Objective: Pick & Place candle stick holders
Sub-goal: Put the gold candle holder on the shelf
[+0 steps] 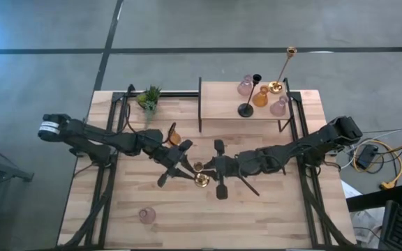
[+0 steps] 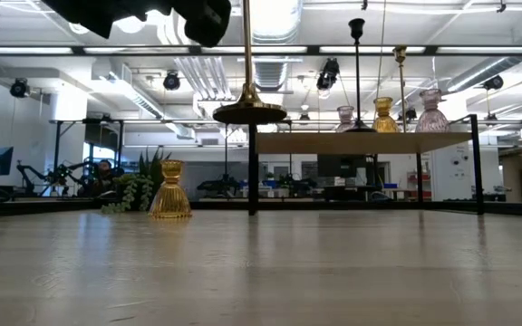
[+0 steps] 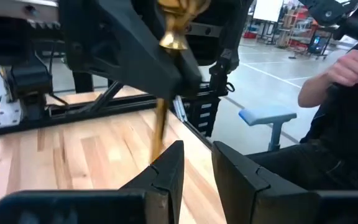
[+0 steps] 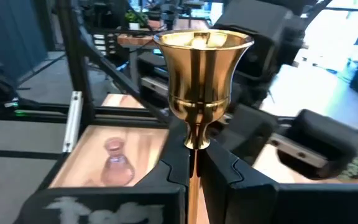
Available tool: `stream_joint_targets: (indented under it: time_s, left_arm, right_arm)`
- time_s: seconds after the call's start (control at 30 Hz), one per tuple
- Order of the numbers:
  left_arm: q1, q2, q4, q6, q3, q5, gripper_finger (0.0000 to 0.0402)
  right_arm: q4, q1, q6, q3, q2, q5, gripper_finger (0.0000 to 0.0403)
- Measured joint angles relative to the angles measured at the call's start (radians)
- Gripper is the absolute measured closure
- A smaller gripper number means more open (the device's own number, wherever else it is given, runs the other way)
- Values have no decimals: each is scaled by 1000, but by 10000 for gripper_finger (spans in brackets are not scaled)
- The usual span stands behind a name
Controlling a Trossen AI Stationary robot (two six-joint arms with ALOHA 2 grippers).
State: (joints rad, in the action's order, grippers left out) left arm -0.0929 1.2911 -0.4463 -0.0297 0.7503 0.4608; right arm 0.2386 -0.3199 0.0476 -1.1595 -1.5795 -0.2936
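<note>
Gold candle stick holder (image 4: 201,81) clamped in right pincer (image 4: 194,168) above table (image 1: 271,216).

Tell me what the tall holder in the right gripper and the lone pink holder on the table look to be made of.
The tall gold holder, clamped by the right gripper, looks like polished brass or brass-plated metal: mirror-like golden sheen with sharp reflections on the cup. The pink holder looks like tinted glass: translucent, with wood showing through.

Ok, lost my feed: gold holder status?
Right gripper shut on gold candle stick holder, lifted mid-table. Left gripper open beside it. Nothing blocking.
</note>
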Motion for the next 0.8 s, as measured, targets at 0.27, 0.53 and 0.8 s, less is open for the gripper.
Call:
stream_joint_targets:
  time_s: [0.27,0.53,0.8]
  left_arm:
    - [-1,0,-4,33,1,-82,314]
    - [-2,0,-6,42,5,-101,314]
    - [-2,0,-4,61,5,-140,314]
  right_arm:
    - [-6,1,-7,-9,0,-1,392]
    - [-3,0,-7,-9,0,0,392]
    - [-5,1,-7,-9,0,-1,392]
